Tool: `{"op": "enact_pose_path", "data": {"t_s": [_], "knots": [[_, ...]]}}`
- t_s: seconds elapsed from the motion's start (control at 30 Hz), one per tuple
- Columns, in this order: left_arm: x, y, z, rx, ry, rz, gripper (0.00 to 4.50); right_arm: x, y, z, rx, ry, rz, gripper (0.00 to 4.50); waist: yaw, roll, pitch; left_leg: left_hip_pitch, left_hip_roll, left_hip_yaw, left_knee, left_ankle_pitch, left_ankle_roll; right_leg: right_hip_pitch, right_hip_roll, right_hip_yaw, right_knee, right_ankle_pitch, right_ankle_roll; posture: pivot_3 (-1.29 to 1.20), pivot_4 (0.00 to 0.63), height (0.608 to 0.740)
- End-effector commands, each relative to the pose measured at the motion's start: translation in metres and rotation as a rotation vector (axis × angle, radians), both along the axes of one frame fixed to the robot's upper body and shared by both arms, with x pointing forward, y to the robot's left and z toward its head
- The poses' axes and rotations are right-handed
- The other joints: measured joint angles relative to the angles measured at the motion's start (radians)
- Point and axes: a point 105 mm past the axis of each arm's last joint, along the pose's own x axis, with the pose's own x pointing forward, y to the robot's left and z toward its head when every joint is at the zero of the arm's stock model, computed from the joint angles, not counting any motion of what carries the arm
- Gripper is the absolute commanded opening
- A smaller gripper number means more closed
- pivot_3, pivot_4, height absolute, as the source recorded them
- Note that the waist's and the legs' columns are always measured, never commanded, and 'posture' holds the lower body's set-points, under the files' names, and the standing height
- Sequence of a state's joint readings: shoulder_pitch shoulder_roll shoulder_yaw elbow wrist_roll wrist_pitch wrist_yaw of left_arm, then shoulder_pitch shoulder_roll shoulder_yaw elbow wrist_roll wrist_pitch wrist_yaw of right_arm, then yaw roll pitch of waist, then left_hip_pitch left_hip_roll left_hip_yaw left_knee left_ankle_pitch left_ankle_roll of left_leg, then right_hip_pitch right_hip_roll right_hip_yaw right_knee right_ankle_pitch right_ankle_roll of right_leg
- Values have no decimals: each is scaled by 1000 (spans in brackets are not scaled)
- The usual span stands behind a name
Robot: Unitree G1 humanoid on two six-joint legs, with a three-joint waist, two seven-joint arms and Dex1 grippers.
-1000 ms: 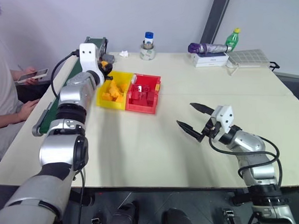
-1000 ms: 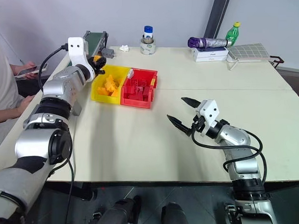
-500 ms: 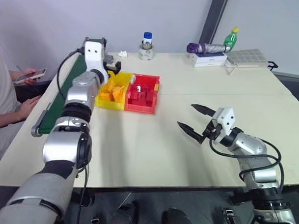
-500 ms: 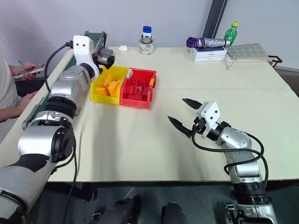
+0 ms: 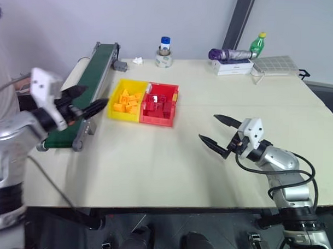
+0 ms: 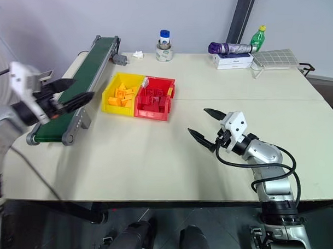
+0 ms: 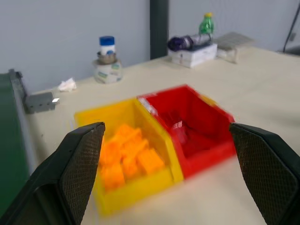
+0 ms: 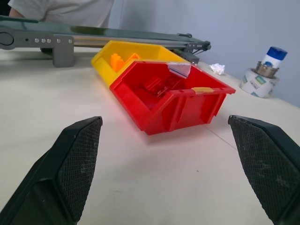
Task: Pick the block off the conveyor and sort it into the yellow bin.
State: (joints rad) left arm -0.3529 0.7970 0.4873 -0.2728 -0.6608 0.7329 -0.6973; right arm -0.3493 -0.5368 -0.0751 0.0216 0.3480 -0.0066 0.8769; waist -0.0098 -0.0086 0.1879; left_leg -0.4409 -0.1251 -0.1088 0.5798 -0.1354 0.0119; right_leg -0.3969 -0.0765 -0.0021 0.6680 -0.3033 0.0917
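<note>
Since a second ago the left arm has pulled back from the bins toward the robot's own side, and the left gripper [image 5: 86,101] now hangs over the near end of the conveyor [image 6: 97,59], jaws spread wide with nothing between them. Along the table's left edge, that dark green belt lies bare; no block shows on it. Beside it sits the yellow bin [image 5: 119,113], touching the red bin [image 5: 155,120], and holding a heap of yellow-orange blocks [image 7: 126,157]; the sorted block is presumably among them, so this drop looks done. Out on the open table, the right gripper [image 6: 206,123] hovers with its fingers parted and empty. For the next pick, waiting with open jaws straddling the belt's centre line seems wise, closing only once a block sits squarely between the pads.
</note>
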Motion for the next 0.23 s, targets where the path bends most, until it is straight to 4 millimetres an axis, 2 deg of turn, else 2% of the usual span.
{"op": "enact_pose_path", "data": {"t_s": [0.03, 0.23], "knots": [[-20, 18, -11, 28, 24, 50, 4456, 0, -2, 13, 3, -48, 14, 4500, 0, 1, -1, 0, 0, 0, 0, 0, 0, 0, 0, 0, -1, 0, 0, 0, 150, 740], [-46, 28, -46, 13, 85, 17, 4456, 3, 1, 15, 3, -53, 24, 4500, 2, 1, -1, -1, 0, 0, -1, 0, 0, 0, 0, 0, -3, -2, -3, 0, 150, 740]]}}
